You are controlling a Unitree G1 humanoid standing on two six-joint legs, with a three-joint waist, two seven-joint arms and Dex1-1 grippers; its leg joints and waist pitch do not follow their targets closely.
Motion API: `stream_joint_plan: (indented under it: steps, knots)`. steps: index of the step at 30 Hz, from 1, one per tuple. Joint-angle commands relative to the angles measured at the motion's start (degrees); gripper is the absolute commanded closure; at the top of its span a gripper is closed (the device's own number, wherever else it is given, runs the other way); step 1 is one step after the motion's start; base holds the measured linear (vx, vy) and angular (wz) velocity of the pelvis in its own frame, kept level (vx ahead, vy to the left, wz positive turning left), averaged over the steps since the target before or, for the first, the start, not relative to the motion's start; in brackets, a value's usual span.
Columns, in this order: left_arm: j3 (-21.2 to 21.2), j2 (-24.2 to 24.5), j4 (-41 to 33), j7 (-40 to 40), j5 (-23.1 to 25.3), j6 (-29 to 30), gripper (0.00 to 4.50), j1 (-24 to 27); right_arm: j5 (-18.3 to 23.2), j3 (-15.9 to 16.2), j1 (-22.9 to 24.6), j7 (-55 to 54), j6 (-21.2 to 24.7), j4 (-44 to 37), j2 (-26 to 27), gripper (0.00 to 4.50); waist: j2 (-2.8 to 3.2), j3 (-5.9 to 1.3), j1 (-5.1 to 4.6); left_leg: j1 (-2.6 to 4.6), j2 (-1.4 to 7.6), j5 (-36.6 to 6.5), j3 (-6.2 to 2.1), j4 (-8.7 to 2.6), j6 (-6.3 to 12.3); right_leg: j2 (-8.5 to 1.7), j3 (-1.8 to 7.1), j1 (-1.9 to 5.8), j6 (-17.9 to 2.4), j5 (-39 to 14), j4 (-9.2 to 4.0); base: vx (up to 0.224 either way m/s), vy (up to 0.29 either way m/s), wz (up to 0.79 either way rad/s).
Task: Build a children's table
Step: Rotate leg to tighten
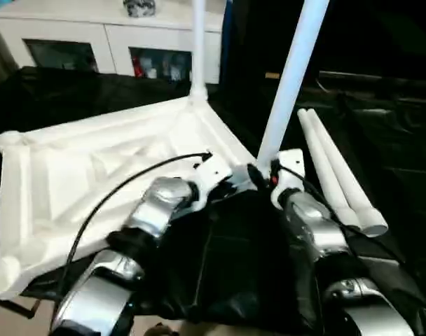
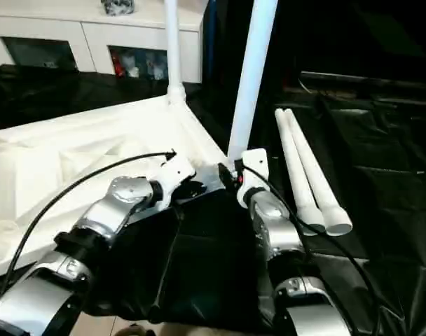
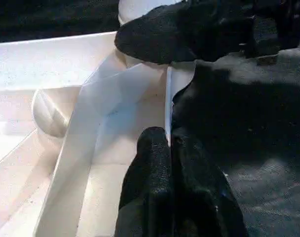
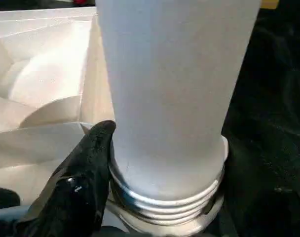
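Tabletop point(image 1: 94, 175) lies upside down on the black-draped work surface point(image 2: 381, 175), ribs up, one leg point(image 1: 197, 42) already upright in the far corner socket. A second leg point(image 1: 290, 77) stands nearly vertical at the near corner, directly ahead of the right gripper point(image 1: 269, 173), its threaded base showing above the socket. That gripper's jaws stand wide around the leg's base, one finger point(image 4: 86, 163) touching it. The left gripper point(image 3: 169, 143) is pinched on the tabletop's thin edge wall beside it. Two spare legs point(image 2: 304, 168) lie well to the right.
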Motion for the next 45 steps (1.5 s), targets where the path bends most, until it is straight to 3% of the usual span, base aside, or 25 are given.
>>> stream_joint_plan:
  steps: [1, 7, 13, 17, 22, 30, 40, 45]
  knots:
    - [-0.84, -3.03, -0.89, 1.39, -0.70, -2.57, 4.50, -1.99, -1.71, 4.60, 0.25, 3.87, 0.68, 2.00, 3.75, 1.19, -0.05, -3.87, 0.01, 0.58, 2.40, -8.42, -0.83, -3.40, 2.33, -5.46, 3.02, 2.73, -11.93, -3.06, -3.86, 0.000, 0.000, 0.00]
    - [-0.72, -1.09, -2.11, -3.03, -2.07, -4.73, 4.50, -0.59, -0.79, 4.62, 0.03, 9.90, -1.23, 2.43, 1.43, 0.67, -0.01, -3.83, -0.06, 0.61, 2.48, -9.80, -0.85, -3.47, 2.43, -5.48, 3.07, 2.78, -12.04, -4.41, -4.00, 0.000, 0.000, 0.00]
    - [-1.25, 2.90, -5.33, -11.85, -4.38, -5.73, 4.50, 1.59, -0.30, 7.82, 2.14, 23.86, -2.83, -1.37, -4.45, 0.67, -0.09, -3.73, -0.12, 0.47, 2.55, -9.83, -0.82, -3.34, 3.98, -5.47, 2.99, 2.96, -12.73, -3.77, -3.95, 0.000, 0.000, 0.00]
    - [-1.29, 4.59, -5.82, -15.13, -5.02, -6.28, 4.50, 2.14, 0.37, 8.31, 2.85, 29.55, -3.13, -2.91, -6.76, 0.67, 0.09, -3.60, 0.00, 0.63, 2.70, -10.67, -0.80, -3.47, 3.74, -5.40, 2.97, 2.76, -12.91, -5.94, -4.15, 0.000, 0.000, 0.00]
    - [-1.36, 9.13, -7.87, -23.55, -7.07, -6.71, 4.50, 3.59, 2.95, 10.13, 5.55, 42.42, -2.95, -8.72, -12.41, 0.67, 0.11, -3.62, 0.59, 0.57, 2.87, -10.95, -0.70, -3.38, 4.00, -5.29, 2.93, 2.70, -12.80, -6.46, -4.02, 0.000, 0.000, 0.00]
    - [-0.69, 13.55, -8.21, -30.44, -8.37, -7.92, 4.50, 4.10, 5.12, 12.12, 9.66, 53.99, -1.45, -15.86, -17.56, 0.67, 0.02, -3.65, 1.69, 0.68, 3.00, -10.51, -0.69, -3.37, 4.49, -5.38, 2.93, 2.50, -12.76, -6.54, -4.02, 0.000, 0.000, 0.00]
    - [-1.00, 15.13, -9.01, -33.48, -9.08, -8.22, 4.50, 4.95, 6.12, 13.12, 11.47, 55.66, 0.68, -19.60, -17.60, 1.58, -0.02, -3.66, 1.79, 0.67, 2.95, -10.70, -0.75, -3.48, 3.60, -5.37, 2.88, 2.37, -12.55, -7.41, -4.02, 0.000, 0.000, 0.00]
    - [-1.29, 15.10, -9.60, -33.47, -9.13, -8.21, 4.50, 5.66, 6.32, 13.83, 12.58, 55.43, 1.35, -20.81, -17.32, 1.71, -0.02, -3.62, 1.86, 0.69, 2.99, -10.75, -0.78, -3.53, 3.55, -5.43, 2.87, 2.40, -12.43, -7.88, -4.07, 0.000, 0.000, 0.00]
